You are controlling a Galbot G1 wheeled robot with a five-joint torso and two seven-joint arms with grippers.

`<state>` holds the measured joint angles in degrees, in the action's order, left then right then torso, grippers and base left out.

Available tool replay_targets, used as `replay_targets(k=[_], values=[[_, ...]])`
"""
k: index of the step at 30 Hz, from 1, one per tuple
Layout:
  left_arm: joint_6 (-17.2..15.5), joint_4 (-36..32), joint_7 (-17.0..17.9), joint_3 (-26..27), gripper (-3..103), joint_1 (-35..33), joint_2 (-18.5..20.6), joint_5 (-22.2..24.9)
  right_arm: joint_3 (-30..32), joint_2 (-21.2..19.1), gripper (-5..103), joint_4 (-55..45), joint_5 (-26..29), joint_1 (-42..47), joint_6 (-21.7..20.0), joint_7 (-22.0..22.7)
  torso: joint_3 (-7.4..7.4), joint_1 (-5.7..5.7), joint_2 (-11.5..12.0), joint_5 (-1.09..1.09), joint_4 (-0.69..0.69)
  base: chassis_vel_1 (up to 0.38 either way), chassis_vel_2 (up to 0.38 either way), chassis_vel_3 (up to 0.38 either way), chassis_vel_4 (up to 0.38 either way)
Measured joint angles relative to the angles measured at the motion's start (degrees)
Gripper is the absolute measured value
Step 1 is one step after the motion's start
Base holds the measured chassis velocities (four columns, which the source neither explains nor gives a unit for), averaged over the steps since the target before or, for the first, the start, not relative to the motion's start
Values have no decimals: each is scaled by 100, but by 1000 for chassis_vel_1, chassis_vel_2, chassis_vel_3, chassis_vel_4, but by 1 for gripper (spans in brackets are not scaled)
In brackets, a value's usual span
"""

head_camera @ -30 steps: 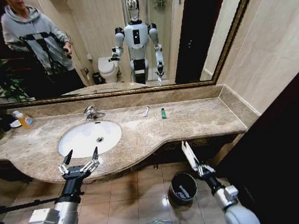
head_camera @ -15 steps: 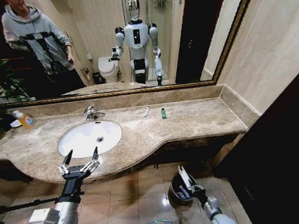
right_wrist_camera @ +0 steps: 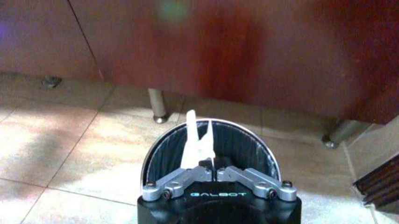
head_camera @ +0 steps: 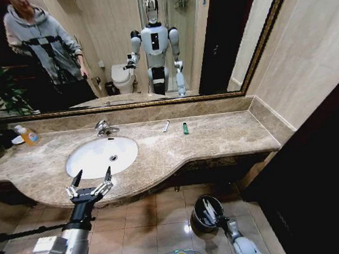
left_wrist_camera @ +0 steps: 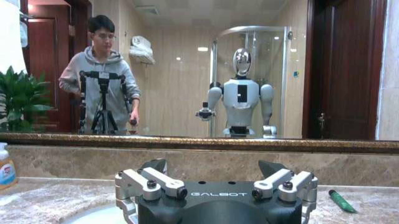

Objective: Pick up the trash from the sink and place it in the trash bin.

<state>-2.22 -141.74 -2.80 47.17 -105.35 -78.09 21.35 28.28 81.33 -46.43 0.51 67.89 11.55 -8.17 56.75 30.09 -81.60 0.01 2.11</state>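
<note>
My right gripper [head_camera: 217,218] hangs low over the small black trash bin [head_camera: 198,219], shut on a long flat white packet [head_camera: 209,208]. The right wrist view shows the packet [right_wrist_camera: 194,140] standing up from the closed right gripper [right_wrist_camera: 210,164], with the bin [right_wrist_camera: 242,142] right beneath. The oval white sink [head_camera: 93,155] sits in the marble counter. A slim white stick [head_camera: 166,126] and a tiny dark-green bottle [head_camera: 185,128] lie on the counter to its right. My left gripper [head_camera: 92,176] hovers open at the counter's front edge, before the sink.
A chrome faucet [head_camera: 103,128] stands behind the basin. A clear bottle of orange liquid [head_camera: 27,135] sits at the far left by a plant. Metal cabinet legs [right_wrist_camera: 157,105] rise behind the bin. Tiled floor [head_camera: 144,228] lies open around it.
My right arm has dropped from beside the counter edge down to the bin, carrying the white packet. The left gripper has stayed where it was.
</note>
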Motion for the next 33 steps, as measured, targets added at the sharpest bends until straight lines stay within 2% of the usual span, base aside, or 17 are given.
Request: replay_targets(k=[2,3,5,8,9,10,13,17,18,20,22,27,28,30,32,33], values=[[0,0,0,0,100,0,0,0,11,32,-3,169,-79,-126,26,19,0,0,0,-1,1,0,0,0,0],[0,0,0,0,100,0,0,0,12,36,1,221,-92,-154,30,31,0,0,0,0,0,0,0,0,0],[0,0,0,0,100,0,0,0,12,37,1,239,-95,-162,30,37,0,0,0,0,0,0,0,0,0],[0,0,0,0,100,0,0,0,12,23,17,249,-105,-166,30,85,0,0,0,-1,0,0,0,0,0],[0,0,0,0,100,0,0,0,12,23,17,249,-105,-166,30,85,0,0,0,-1,0,0,0,0,0],[0,0,0,0,100,0,0,0,12,14,23,245,-106,-162,28,97,0,-1,0,-1,0,0,0,0,0],[0,0,0,0,100,0,0,0,13,-3,28,202,-105,-141,24,113,0,-1,0,0,0,0,0,0,0],[0,0,0,0,100,0,0,0,20,-34,50,-39,-88,-7,-32,158,-1,-1,0,0,0,0,0,0,0],[0,0,0,0,100,0,0,0,20,-34,50,-39,-88,-7,-32,158,-1,-1,0,0,0,0,0,0,0],[0,0,0,0,100,0,0,0,21,-64,61,-385,56,182,-117,209,-1,-1,0,-1,0,0,0,0,0],[0,0,0,0,100,0,0,0,23,-78,61,-527,123,260,-133,225,-1,-1,0,0,0,0,0,0,0],[0,0,-1,0,100,0,0,0,94,-178,88,-2033,593,952,-193,532,-1,-1,0,0,-1,0,0,0,0],[0,0,-1,0,100,0,0,0,94,-178,88,-2033,593,952,-193,532,-1,-1,0,0,-1,0,0,0,0],[0,0,0,0,100,1,0,0,186,-250,97,-3144,794,1435,-329,591,-2,-1,0,-2,0,0,0,0,0],[0,0,0,0,100,0,0,0,196,-258,97,-3321,829,1520,-356,597,-1,-1,0,-2,0,0,0,0,0],[0,0,0,0,100,1,0,0,248,-287,99,-4136,1008,1849,-490,616,-1,-1,-1,0,-1,0,0,0,0]])
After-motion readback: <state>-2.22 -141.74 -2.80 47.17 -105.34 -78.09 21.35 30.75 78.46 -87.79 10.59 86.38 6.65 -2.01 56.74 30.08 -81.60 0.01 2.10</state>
